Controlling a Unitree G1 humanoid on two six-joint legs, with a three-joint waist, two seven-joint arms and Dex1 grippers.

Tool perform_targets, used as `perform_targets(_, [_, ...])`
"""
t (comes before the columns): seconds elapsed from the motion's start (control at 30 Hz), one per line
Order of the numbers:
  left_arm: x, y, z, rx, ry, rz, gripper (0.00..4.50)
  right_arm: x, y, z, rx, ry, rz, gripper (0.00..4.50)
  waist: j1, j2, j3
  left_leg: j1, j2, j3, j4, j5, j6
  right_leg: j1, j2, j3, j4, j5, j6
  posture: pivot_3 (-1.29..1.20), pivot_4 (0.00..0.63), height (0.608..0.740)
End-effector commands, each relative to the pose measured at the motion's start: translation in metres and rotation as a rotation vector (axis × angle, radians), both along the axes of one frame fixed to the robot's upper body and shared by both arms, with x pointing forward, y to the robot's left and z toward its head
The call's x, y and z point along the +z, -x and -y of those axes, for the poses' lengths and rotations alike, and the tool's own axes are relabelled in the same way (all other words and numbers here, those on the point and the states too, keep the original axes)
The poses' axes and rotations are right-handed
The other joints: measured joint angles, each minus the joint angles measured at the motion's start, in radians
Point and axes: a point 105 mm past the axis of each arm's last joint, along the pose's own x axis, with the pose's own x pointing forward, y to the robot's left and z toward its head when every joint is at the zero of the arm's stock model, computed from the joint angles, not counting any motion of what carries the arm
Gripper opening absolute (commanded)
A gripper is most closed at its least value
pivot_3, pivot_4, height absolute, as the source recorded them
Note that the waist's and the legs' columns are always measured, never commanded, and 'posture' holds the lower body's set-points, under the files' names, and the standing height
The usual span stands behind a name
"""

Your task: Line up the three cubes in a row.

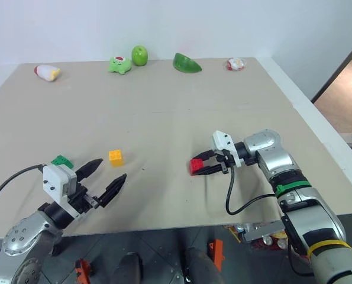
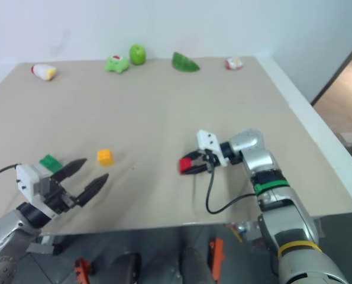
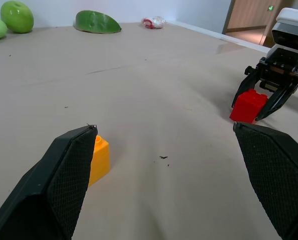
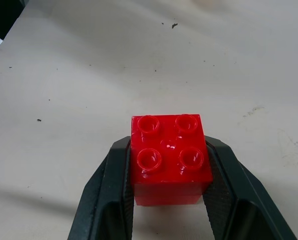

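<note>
My right gripper [image 1: 200,167] is shut on the red cube [image 1: 196,166], holding it by two opposite sides just above the table, right of centre. The wrist view has its studded top [image 4: 169,150] between the black fingers [image 4: 106,185]. The yellow cube [image 1: 116,157] sits on the table to the left of it. Further left, the green cube [image 1: 61,161] lies beside my left wrist camera housing. My left gripper [image 1: 105,176] is open near the front edge, pointing toward the yellow cube [image 3: 98,159], with nothing between its fingers.
Along the far edge of the table [image 1: 164,112] lie a white-and-red toy [image 1: 47,72], a green figure [image 1: 120,64], a green apple [image 1: 140,55], a green wedge [image 1: 186,63] and a small red-and-white toy [image 1: 236,64]. The table's right edge [image 1: 317,124] drops to the floor.
</note>
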Motion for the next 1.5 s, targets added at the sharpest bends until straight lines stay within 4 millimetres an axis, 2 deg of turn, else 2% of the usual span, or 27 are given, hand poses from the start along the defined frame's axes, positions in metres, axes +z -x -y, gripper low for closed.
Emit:
perform_targets(0.03, [0.009,0.001,0.003,-0.013,0.001,0.038,4.50,0.003,-0.001,0.003,0.002,-0.011,0.006,1.25,0.000,0.000,0.000,0.000,0.000,0.000,0.000,0.000,0.000,0.000,0.000,0.000,0.000,0.000,0.000,0.00,0.150,0.733])
perform_targets(0.1, [0.009,0.001,0.002,-0.008,0.001,0.037,4.50,-0.002,-0.005,0.002,-0.038,-0.016,-0.008,2.28,0.000,0.000,0.000,0.000,0.000,0.000,0.000,0.000,0.000,0.000,0.000,0.000,0.000,0.000,0.000,0.00,0.150,0.733])
perform_targets(0.3, [0.006,0.000,-0.013,0.069,0.030,0.027,4.50,-0.007,-0.010,0.004,-0.080,-0.022,-0.015,4.34,-0.001,0.000,0.000,0.000,0.000,0.000,0.000,0.000,0.000,0.000,0.000,0.000,0.000,0.000,-0.001,0.00,0.150,0.733])
perform_targets(0.33, [0.005,0.000,-0.017,0.089,0.038,0.023,4.50,-0.006,-0.009,0.006,-0.076,-0.016,-0.009,4.42,-0.001,0.000,0.000,0.000,0.000,0.000,0.000,0.000,0.000,0.000,0.000,0.000,0.000,0.001,-0.001,0.00,0.150,0.733])
perform_targets(0.43, [0.004,0.004,-0.031,0.134,0.062,0.009,4.50,0.002,-0.002,0.012,-0.032,-0.002,-0.001,4.42,0.000,0.000,0.000,0.000,0.000,0.000,0.001,0.000,0.000,0.000,0.000,0.000,0.000,0.001,0.000,0.00,0.150,0.733])
perform_targets(0.63, [0.005,0.014,-0.045,0.172,0.079,-0.020,4.50,0.037,0.008,0.025,0.017,-0.013,0.061,4.42,0.000,0.000,0.000,0.000,0.000,0.000,0.001,0.000,-0.001,0.001,0.000,0.000,0.000,0.000,0.001,0.00,0.150,0.733])
perform_targets(0.77, [0.003,0.025,-0.074,0.287,0.086,-0.027,4.50,0.069,0.012,0.036,0.007,-0.042,0.157,4.42,0.000,0.000,0.000,0.000,0.000,0.000,0.001,0.000,0.000,0.000,0.000,0.000,0.000,-0.001,0.002,0.00,0.150,0.733])
perform_targets(0.87, [-0.001,0.029,-0.089,0.360,0.088,-0.026,4.50,0.100,0.014,0.022,0.002,-0.195,0.178,4.42,-0.002,0.000,0.000,0.000,0.000,0.000,0.000,0.000,0.000,0.000,0.000,0.000,0.000,-0.002,0.001,0.00,0.150,0.733])
perform_targets(0.97, [-0.012,0.031,-0.104,0.429,0.080,-0.044,4.50,0.121,0.016,-0.007,-0.012,-0.352,0.198,4.42,-0.005,0.000,0.000,0.001,0.002,0.001,0.001,0.000,0.000,0.000,0.001,0.000,0.000,-0.001,-0.001,0.00,0.150,0.733])
perform_targets(1.07, [-0.019,0.030,-0.110,0.454,0.068,-0.062,4.50,0.117,0.024,-0.024,-0.009,-0.383,0.181,4.42,-0.004,0.000,0.000,0.001,0.005,0.000,0.001,0.000,-0.001,0.000,0.005,0.000,0.000,0.000,-0.002,0.00,0.150,0.733])
perform_targets(1.23, [-0.026,0.023,-0.134,0.540,0.037,-0.067,4.50,0.093,0.044,-0.050,0.004,-0.401,0.107,4.42,0.007,-0.001,-0.001,0.000,0.006,-0.001,0.001,0.001,-0.001,0.000,0.006,-0.001,0.000,-0.001,-0.002,0.00,0.150,0.733])
perform_targets(1.5, [-0.035,0.004,-0.144,0.499,-0.029,-0.084,4.50,0.084,0.054,-0.058,-0.040,-0.437,0.056,4.42,0.004,-0.001,-0.001,-0.001,0.007,0.000,0.001,0.001,-0.002,-0.002,0.007,-0.001,0.001,0.000,-0.003,0.00,0.150,0.733])
